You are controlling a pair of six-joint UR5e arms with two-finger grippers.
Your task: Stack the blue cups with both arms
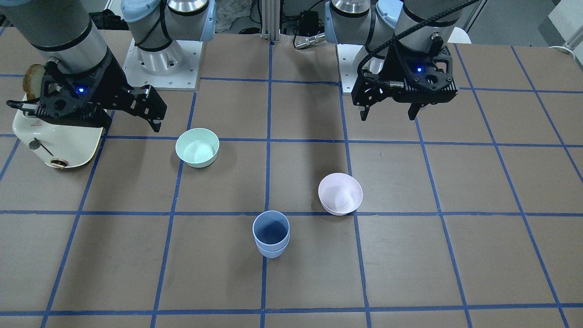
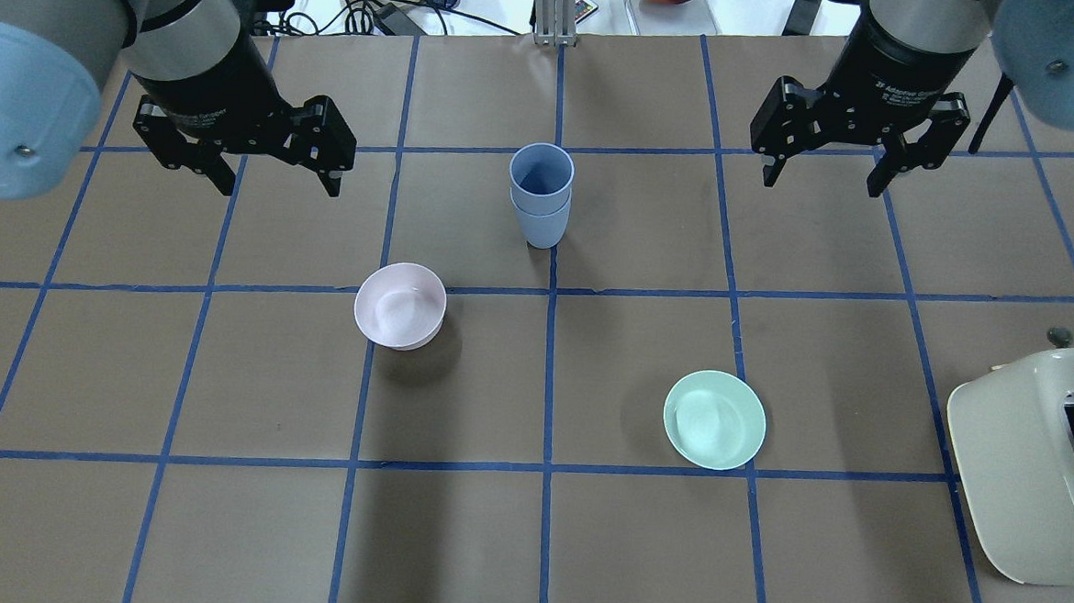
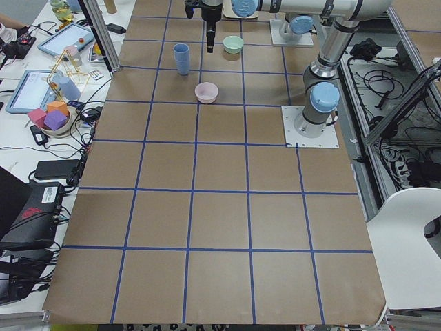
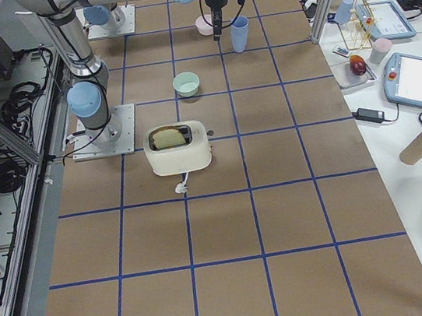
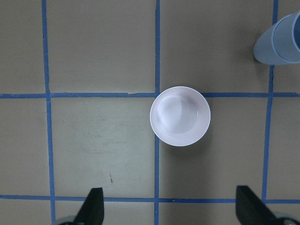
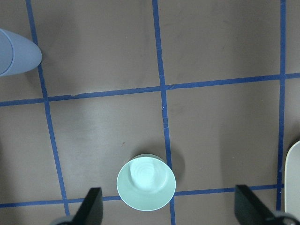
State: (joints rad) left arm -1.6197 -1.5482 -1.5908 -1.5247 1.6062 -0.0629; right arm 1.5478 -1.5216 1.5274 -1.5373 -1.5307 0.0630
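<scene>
Stack of blue cups (image 2: 540,194), one nested in the other, stands upright on the worktop (image 2: 175,374) near the pink bowl (image 2: 400,305), while the left tool (image 2: 279,176) and right tool (image 2: 822,180) hover spread and empty on either side, well apart, so pulling back looks safest done high and wide.

The two blue cups (image 2: 540,194) looked like smooth plastic with a soft, dull shine, and so did the pink bowl (image 2: 400,305) and the green bowl (image 2: 715,419). The table (image 2: 221,368) was covered in flat brown stuff like paper, matt and not shiny at all, with strips of blue tape (image 2: 549,385) stuck on it in lines. The toaster (image 2: 1007,455) at the right looked smooth, creamy and glossy. The arms (image 2: 193,17) were shiny grey metal with smooth light-blue caps (image 2: 13,118), and the left gripper (image 2: 278,187) and right gripper (image 2: 822,186) were dull black, like hard plastic.
</scene>
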